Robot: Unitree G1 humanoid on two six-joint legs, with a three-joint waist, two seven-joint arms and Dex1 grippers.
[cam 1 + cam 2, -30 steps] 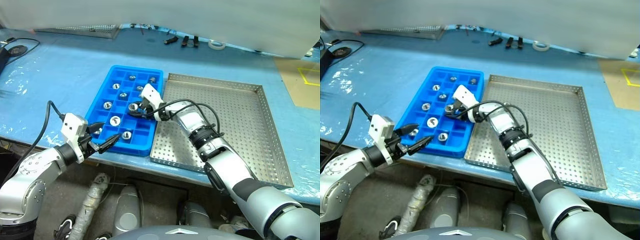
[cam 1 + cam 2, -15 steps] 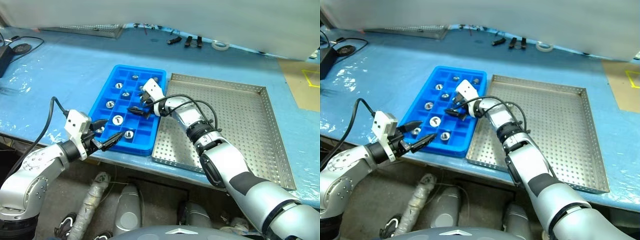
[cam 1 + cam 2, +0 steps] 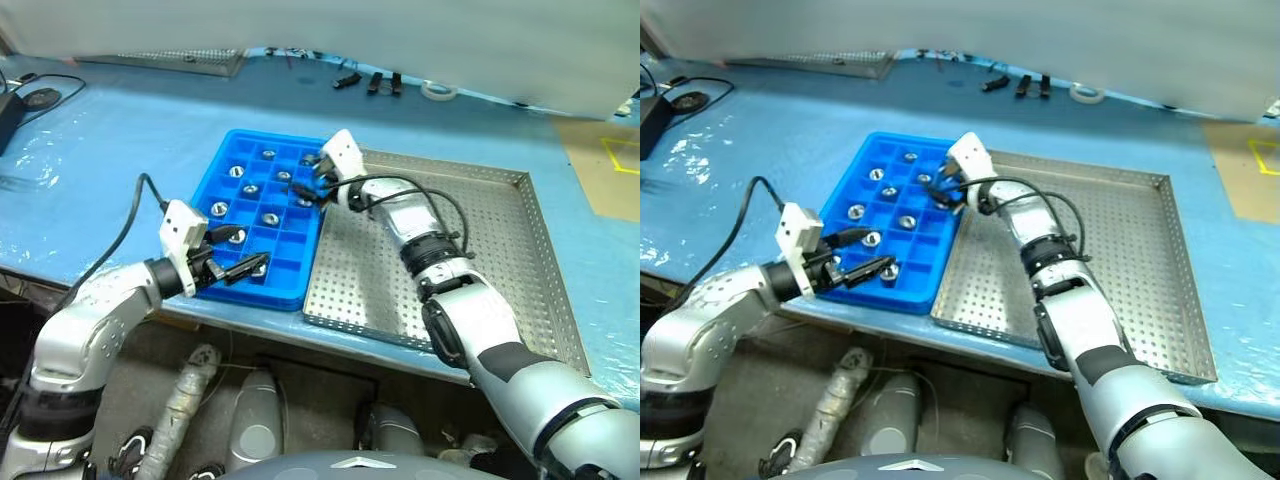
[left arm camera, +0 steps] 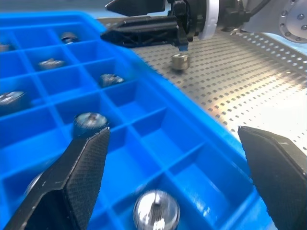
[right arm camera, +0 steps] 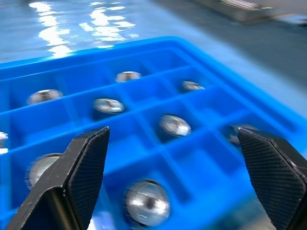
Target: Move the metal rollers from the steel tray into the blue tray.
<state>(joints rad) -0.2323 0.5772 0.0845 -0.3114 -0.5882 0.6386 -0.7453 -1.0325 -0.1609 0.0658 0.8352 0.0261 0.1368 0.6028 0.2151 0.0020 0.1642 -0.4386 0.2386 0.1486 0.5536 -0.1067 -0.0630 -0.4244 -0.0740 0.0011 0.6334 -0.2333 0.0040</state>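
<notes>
Bright blue tray (image 3: 222,172) — grey, dot-perforated steel tray (image 3: 470,250)

No readable text, label, brand, number or sign appears on any surface in these views.

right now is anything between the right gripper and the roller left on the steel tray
Nothing visible does. The roller lies alone on the steel tray, near the blue tray, and the right gripper hangs open close by it over the right edge of the blue tray.
</notes>
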